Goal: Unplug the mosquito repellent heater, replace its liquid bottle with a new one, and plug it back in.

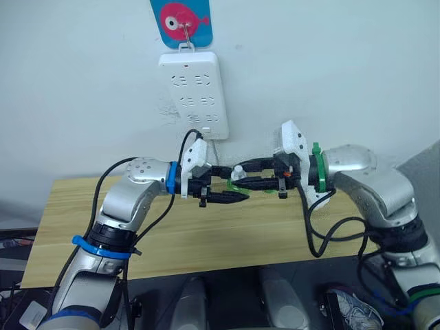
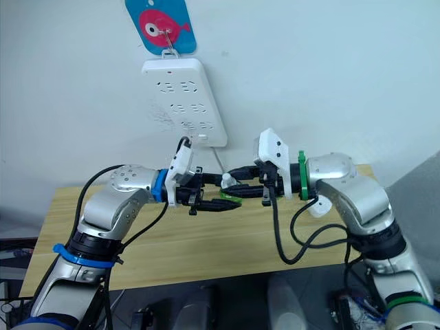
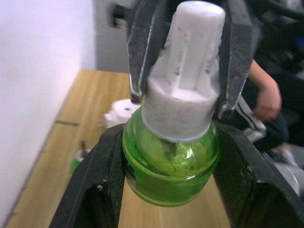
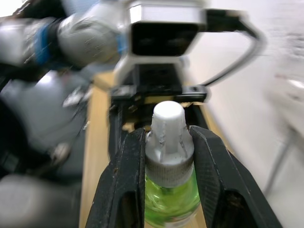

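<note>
Green liquid bottle point(image 3: 170, 164) is the nearest thing to us: in the left wrist view its round glass body sits between the two black fingers point(image 3: 97, 185) of the left gripper point(image 1: 223, 191), which are closed on it. Its white ribbed cap point(image 3: 185, 80) points up and is clamped between the fingers of the right gripper point(image 2: 237, 180). In the right wrist view we see the same cap point(image 4: 167, 137) pinched between the right fingers point(image 4: 126, 175). So both grippers hold one bottle together, in the air above the wooden table point(image 1: 206, 234), just below the white power strip point(image 1: 194, 93) that hangs on the wall.

We judge that the cap is being taken off the new bottle, or that the bottle is passed from one gripper to the other; we cannot say which.

Where is the mosquito repellent heater point(image 3: 122, 112)? In the left wrist view it lies on the table behind the held bottle, a small white rounded body with a round hole on top. Near it stands another small green object point(image 3: 77, 160), perhaps the old bottle, but it is too small to be sure.

The power strip has no heater in its sockets, so the unplugging seems done. What is left, as we judge: to fit the new bottle into the heater and to plug it back in.
</note>
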Controlling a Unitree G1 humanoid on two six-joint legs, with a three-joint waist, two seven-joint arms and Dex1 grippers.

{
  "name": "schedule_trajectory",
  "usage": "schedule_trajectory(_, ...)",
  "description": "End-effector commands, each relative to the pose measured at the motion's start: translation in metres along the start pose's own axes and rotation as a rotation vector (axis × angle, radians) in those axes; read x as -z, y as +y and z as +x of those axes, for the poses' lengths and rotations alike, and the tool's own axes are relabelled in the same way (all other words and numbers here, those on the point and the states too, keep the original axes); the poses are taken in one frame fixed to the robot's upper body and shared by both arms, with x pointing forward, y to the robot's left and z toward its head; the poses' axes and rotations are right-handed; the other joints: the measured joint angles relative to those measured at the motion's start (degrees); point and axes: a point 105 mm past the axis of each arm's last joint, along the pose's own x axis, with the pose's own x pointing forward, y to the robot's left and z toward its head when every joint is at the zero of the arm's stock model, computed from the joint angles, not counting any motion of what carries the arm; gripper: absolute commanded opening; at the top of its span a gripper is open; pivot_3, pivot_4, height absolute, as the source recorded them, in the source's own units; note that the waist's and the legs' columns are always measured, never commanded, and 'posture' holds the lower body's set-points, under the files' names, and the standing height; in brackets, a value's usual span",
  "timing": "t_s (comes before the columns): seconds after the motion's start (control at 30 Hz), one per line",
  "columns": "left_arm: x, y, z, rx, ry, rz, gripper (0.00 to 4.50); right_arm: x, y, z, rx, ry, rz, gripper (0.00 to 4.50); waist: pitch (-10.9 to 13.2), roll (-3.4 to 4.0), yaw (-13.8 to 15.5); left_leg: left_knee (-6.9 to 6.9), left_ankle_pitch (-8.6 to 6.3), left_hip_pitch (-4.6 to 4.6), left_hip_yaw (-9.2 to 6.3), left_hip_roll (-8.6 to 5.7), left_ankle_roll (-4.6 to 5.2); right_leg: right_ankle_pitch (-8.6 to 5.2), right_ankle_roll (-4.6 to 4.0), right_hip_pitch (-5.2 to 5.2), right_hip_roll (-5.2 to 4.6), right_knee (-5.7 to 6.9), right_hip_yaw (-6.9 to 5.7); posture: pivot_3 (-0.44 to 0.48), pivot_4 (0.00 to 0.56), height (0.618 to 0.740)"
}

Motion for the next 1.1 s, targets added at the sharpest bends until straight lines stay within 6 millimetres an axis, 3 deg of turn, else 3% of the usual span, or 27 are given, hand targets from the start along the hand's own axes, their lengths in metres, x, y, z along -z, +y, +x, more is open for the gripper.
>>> schedule_trajectory(0.03,-0.006,0.003,-0.006,-0.032,0.004,0.059,2.26,-0.007,0.015,0.003,-0.249,0.016,-0.068,1.03,0.0,0.0,0.0,0.0,0.0,0.01,0.0,0.01,0.0,0.0,0.0,0.0,0.01,0.01,0.0,-0.119,0.209,0.734)
schedule_trajectory(0.13,-0.007,0.003,-0.004,-0.035,-0.002,0.062,2.26,-0.008,0.014,-0.002,-0.282,0.039,-0.037,1.03,0.0,0.0,0.1,0.01,0.0,0.01,-0.03,0.01,0.0,0.0,0.0,0.0,0.01,0.04,-0.01,-0.117,0.208,0.734)
schedule_trajectory(0.23,-0.007,0.004,-0.004,-0.053,-0.004,0.056,2.26,-0.007,0.002,-0.007,-0.174,0.027,-0.048,2.06,0.0,-0.01,0.1,0.01,0.0,0.0,-0.05,-0.01,0.0,0.0,0.0,0.0,-0.03,0.03,-0.03,-0.129,0.206,0.734)
schedule_trajectory(0.43,0.0,0.011,-0.007,-0.138,0.012,0.055,2.26,-0.011,-0.032,-0.037,0.172,0.005,-0.045,4.28,0.0,-0.01,0.1,0.13,0.0,-0.01,-0.03,-0.02,0.0,0.0,0.0,0.0,-0.04,0.14,-0.01,-0.151,0.208,0.734)
schedule_trajectory(0.47,0.002,0.013,-0.007,-0.162,0.014,0.056,2.26,-0.012,-0.033,-0.043,0.225,-0.001,-0.024,4.29,0.0,-0.01,0.1,0.14,0.0,-0.01,-0.02,-0.02,0.0,0.0,0.0,0.0,-0.04,0.16,0.0,-0.154,0.209,0.734)
schedule_trajectory(0.57,0.004,0.02,-0.004,-0.262,-0.008,0.063,2.26,-0.003,-0.011,-0.055,0.319,0.022,-0.001,4.29,-0.1,-0.02,0.5,0.18,0.0,-0.04,-0.1,-0.03,0.0,0.0,0.0,0.0,-0.07,0.24,-0.06,-0.165,0.209,0.734)
schedule_trajectory(0.77,0.005,0.026,0.003,-0.369,-0.046,0.052,2.26,-0.003,0.029,-0.031,0.534,-0.084,0.046,4.29,-0.2,-0.03,-0.1,0.35,-0.01,-0.08,0.03,-0.05,0.02,0.0,0.0,-0.02,-0.1,0.46,0.02,-0.18,0.208,0.734)
schedule_trajectory(0.9,0.005,0.025,0.007,-0.374,-0.052,0.061,2.26,0.005,0.022,-0.014,0.701,-0.103,0.077,4.29,-0.6,-0.02,-0.1,0.62,-0.02,0.02,0.03,0.0,0.04,-0.01,0.0,-0.04,0.04,0.87,0.11,-0.185,0.206,0.734)
schedule_trajectory(1.1,-0.001,0.024,0.01,-0.374,-0.074,0.068,2.26,0.012,0.002,-0.007,0.84,-0.118,0.114,4.29,-1.0,0.01,0.2,0.61,-0.02,0.27,0.0,-0.03,0.08,-0.01,0.0,0.18,0.04,0.89,0.13,-0.176,0.202,0.734)
